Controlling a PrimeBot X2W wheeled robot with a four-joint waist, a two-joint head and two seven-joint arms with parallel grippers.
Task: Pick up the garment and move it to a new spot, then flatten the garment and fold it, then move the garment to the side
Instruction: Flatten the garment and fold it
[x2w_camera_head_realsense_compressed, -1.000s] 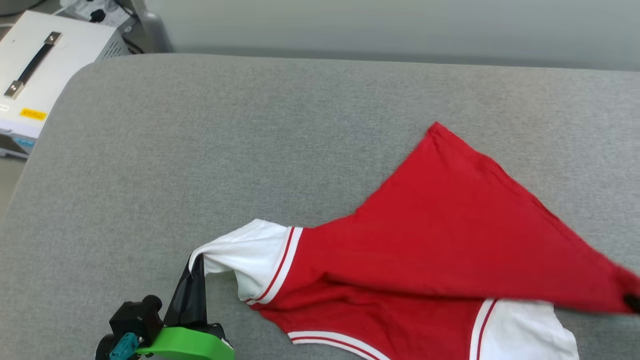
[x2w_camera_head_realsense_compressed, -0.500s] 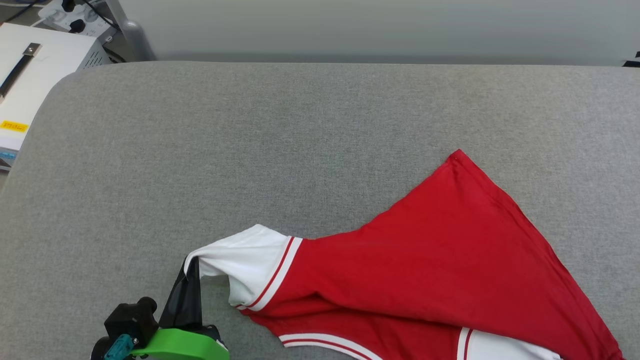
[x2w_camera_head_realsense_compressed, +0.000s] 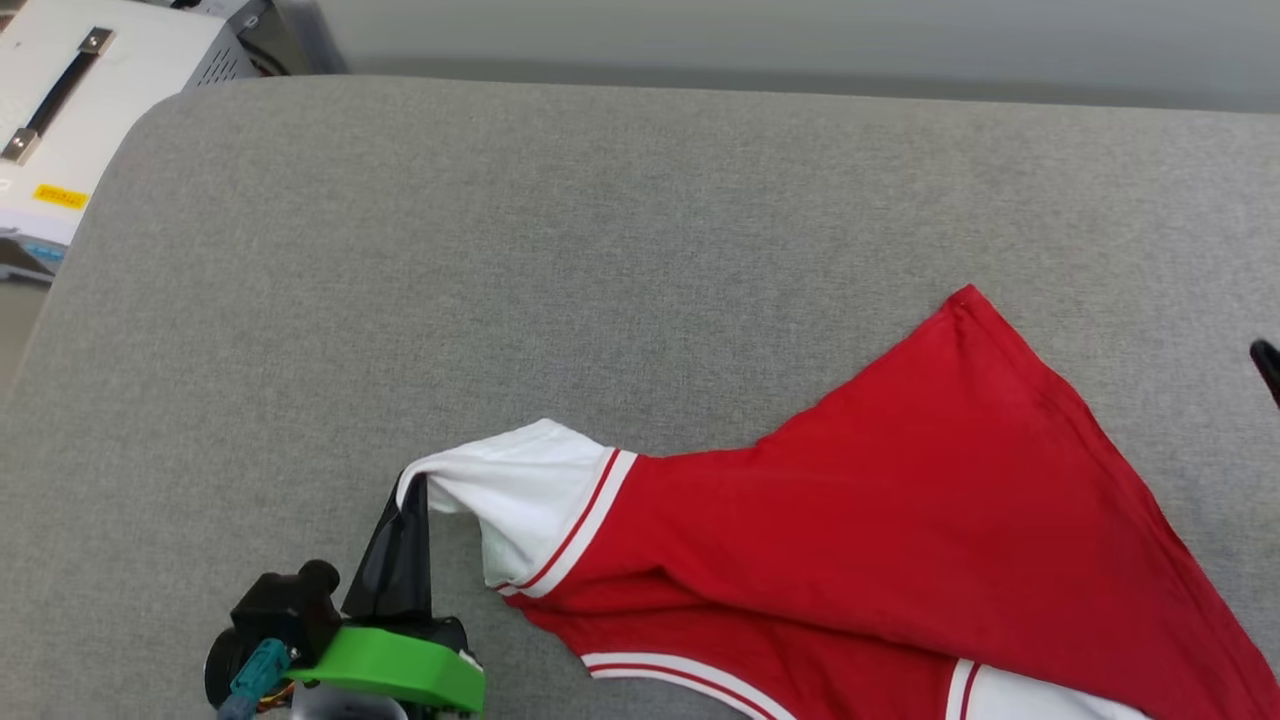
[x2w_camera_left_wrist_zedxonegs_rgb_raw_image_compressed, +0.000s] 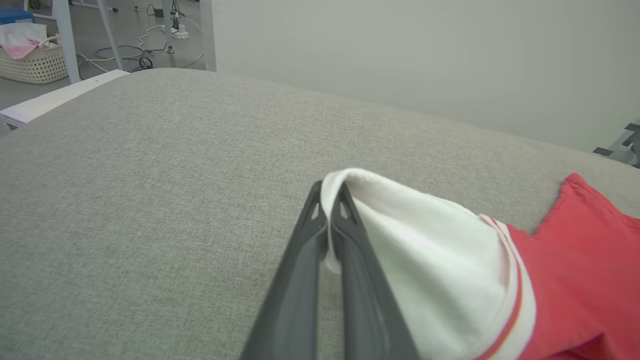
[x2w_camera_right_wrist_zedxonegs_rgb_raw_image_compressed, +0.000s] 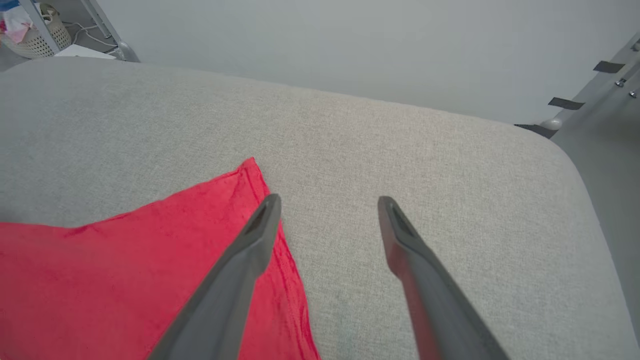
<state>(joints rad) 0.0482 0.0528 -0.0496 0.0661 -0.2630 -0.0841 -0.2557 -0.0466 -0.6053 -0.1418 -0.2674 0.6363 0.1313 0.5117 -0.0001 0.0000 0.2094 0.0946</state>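
The grey padded surface (x2w_camera_head_realsense_compressed: 500, 250) is bare over most of its width. The red jersey garment (x2w_camera_head_realsense_compressed: 900, 520) lies on its near right part, spread in a rough triangle with one hem corner (x2w_camera_right_wrist_zedxonegs_rgb_raw_image_compressed: 250, 167) pointing to the far side and part of the body doubled under itself. Its white sleeve (x2w_camera_head_realsense_compressed: 530, 490) is drawn out to the left and lifted into a peak. The likeliest trouble is the thin hold. The left gripper (x2w_camera_left_wrist_zedxonegs_rgb_raw_image_compressed: 328, 192) has its fingers pressed together on only the sleeve's edge, so a hard pull could slip the cloth free, or drag the shirt by one sleeve and bunch it further. The right gripper (x2w_camera_right_wrist_zedxonegs_rgb_raw_image_compressed: 327, 200) stands wide open and holds nothing. One finger is over the red hem and the other over bare fabric, so closing there might miss the edge. The left arm sits low at the near left, fingers pointing away. How high the right gripper hangs I cannot tell.
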